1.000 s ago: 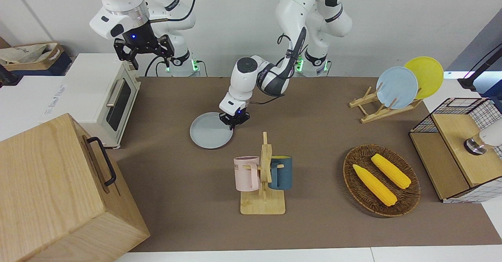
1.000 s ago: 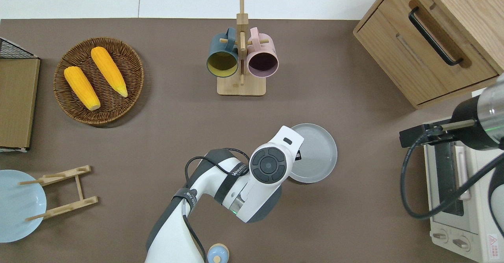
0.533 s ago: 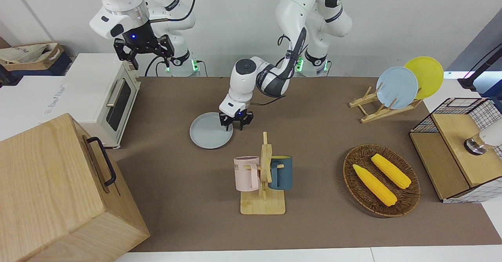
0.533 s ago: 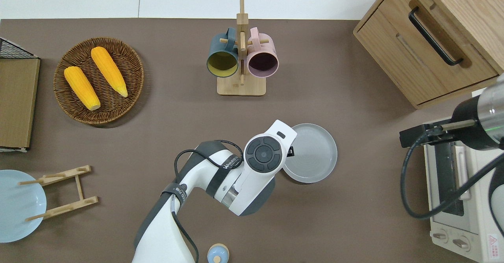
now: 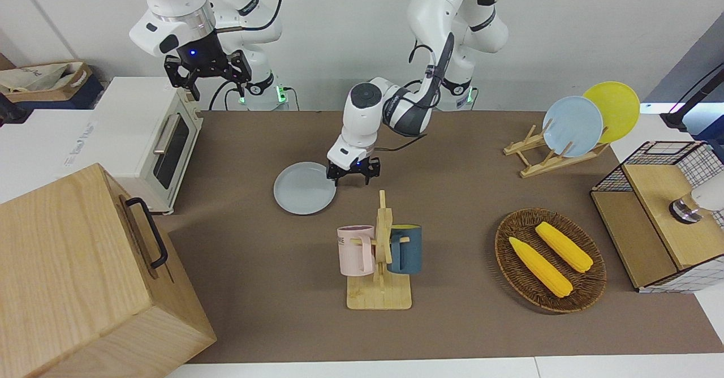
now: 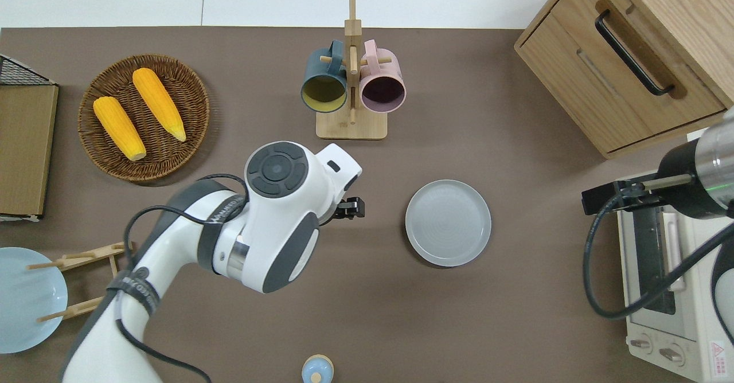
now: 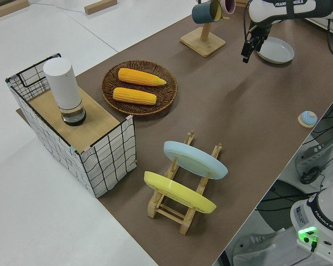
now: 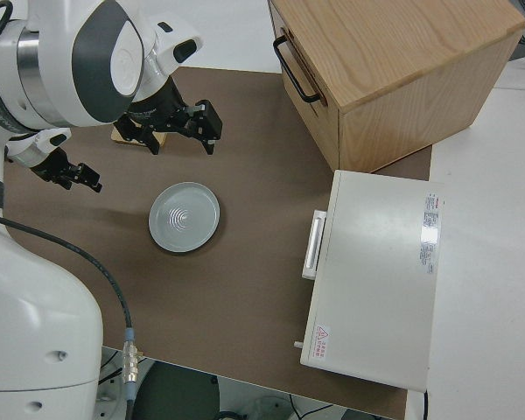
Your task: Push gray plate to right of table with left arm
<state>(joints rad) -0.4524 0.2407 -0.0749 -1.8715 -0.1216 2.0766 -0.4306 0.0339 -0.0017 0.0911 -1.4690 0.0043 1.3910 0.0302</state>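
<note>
Now the gray plate [image 6: 448, 223], round, matte, shallow raised rim, lies flat on the brown worktop [image 6: 504, 325], apart from the left pincer [image 5: 353, 174], toward the right arm's end. Pincer is spread, empty. Since a second ago it has backed off the rim; plate unmoved. Right arm parked.

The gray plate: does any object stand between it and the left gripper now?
Nothing visible does. The left gripper is over bare table, apart from the gray plate toward the left arm's end. The mug rack stands farther from the robots, off that line.
</note>
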